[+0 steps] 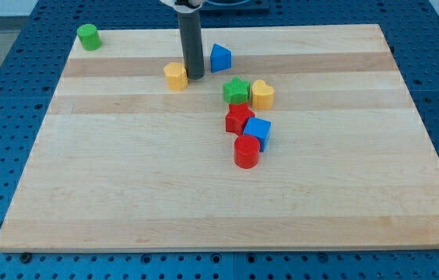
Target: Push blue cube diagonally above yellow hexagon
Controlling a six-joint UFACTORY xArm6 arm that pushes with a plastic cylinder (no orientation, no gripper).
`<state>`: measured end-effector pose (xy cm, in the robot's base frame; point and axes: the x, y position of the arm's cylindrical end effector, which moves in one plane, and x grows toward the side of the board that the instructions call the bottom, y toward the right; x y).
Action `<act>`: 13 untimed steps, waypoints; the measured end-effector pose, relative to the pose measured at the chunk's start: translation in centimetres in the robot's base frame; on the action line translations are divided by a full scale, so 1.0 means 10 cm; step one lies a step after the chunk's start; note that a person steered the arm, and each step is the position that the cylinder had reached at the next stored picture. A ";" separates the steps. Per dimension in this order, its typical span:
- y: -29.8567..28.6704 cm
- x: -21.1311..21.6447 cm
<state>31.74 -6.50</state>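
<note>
A: Where is my tip (194, 77)?
B: Far on the bench (126, 194), just right of the yellow hexagon (175, 75), with a blue triangular block (219, 58) to its right.
A: And the blue cube (258, 131)?
B: Nearer, mid-bench, touching the red star (239, 119) and red cylinder (247, 152). Green star (236, 92) and yellow heart (262, 94) sit beyond it.
A: End effector?
B: A plain rod, holding nothing. A green cylinder (89, 36) is at the far left.
</note>
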 end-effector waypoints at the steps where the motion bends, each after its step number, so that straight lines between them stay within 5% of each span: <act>1: 0.12 -0.20; 6: 1.32 -0.14; 13: 0.79 -0.51</act>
<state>26.68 1.38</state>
